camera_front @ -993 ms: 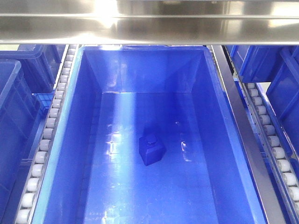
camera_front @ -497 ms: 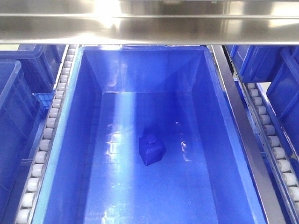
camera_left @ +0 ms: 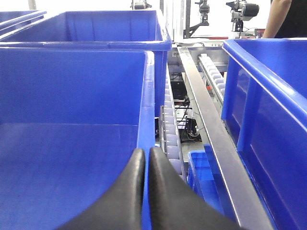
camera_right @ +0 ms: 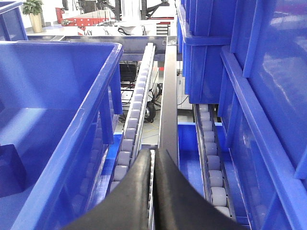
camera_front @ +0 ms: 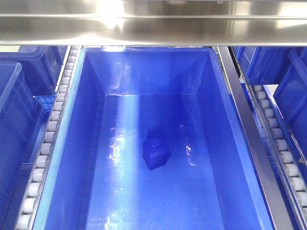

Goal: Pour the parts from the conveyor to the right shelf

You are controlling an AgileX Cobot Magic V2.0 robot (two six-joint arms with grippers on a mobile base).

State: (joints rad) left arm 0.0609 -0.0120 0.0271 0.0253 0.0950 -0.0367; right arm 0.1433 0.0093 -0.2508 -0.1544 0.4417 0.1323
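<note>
One small blue block (camera_front: pixel 156 153) with a round stud on top lies on the floor of a large blue bin (camera_front: pixel 79 134) on the right shelf (camera_front: pixel 153 28). Its edge also shows in the right wrist view, where the block (camera_right: pixel 10 170) sits inside that bin (camera_right: pixel 91 96). My right gripper (camera_right: pixel 152 154) is shut and empty above the roller track beside that bin. My left gripper (camera_left: pixel 147 152) is shut and empty over the right rim of another blue bin (camera_left: pixel 72 86). The conveyor is out of view.
Rows of white rollers (camera_front: pixel 50 129) and steel rails (camera_right: pixel 169 105) run between the bins. More blue bins stand at the left (camera_front: pixel 17 124) and right (camera_front: pixel 288 72). A smaller blue crate (camera_left: pixel 204 170) sits below the rails. A person's arm (camera_left: pixel 283 17) shows far back.
</note>
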